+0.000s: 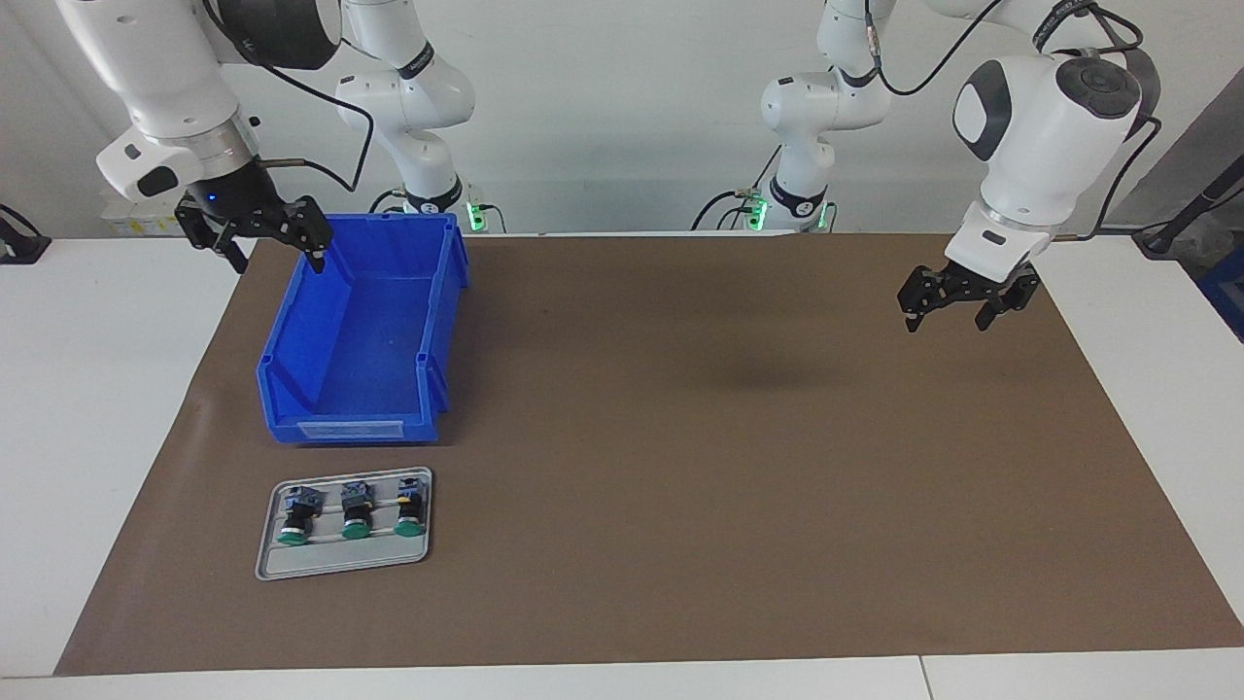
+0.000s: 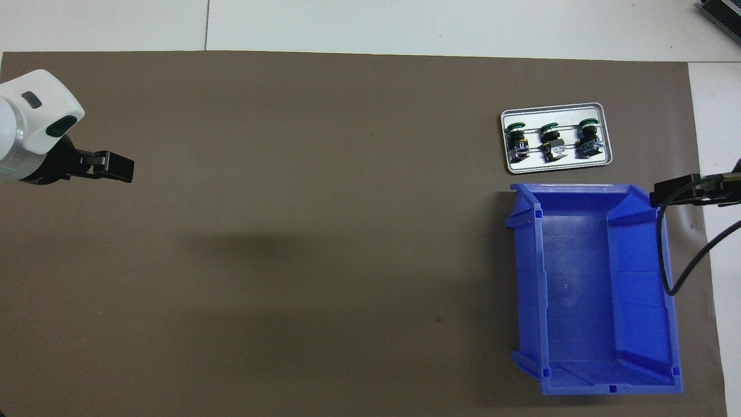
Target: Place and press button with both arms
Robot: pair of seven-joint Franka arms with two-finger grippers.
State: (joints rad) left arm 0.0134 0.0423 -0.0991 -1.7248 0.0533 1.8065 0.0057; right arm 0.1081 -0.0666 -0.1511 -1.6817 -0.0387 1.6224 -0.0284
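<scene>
A: Starting nearest us, what do we have?

B: Our right tool (image 1: 260,243) hangs over the rim of the blue bin (image 1: 292,389) at the right arm's end of the counter (image 1: 97,389), jaws spread wide and holding nothing. Our left tool (image 1: 965,303) hangs over the bare brown mat (image 1: 729,437) toward the left arm's end, jaws also wide, also empty.

A: And the bin?

B: We see nothing in it. Just farther out lies the small grey tray (image 1: 277,562) with three green-capped push-buttons in a row, caps pointing away from us.

A: Which is ours?

B: We judge it is the button (image 1: 297,513) at the end of the row toward the right arm's edge of the counter; the blue-grey rear block shows there. The one at the other end (image 1: 410,507) has the yellow mark.

A: So progress?

B: None, by our reckoning. Picking, placing and pressing are all left.
</scene>
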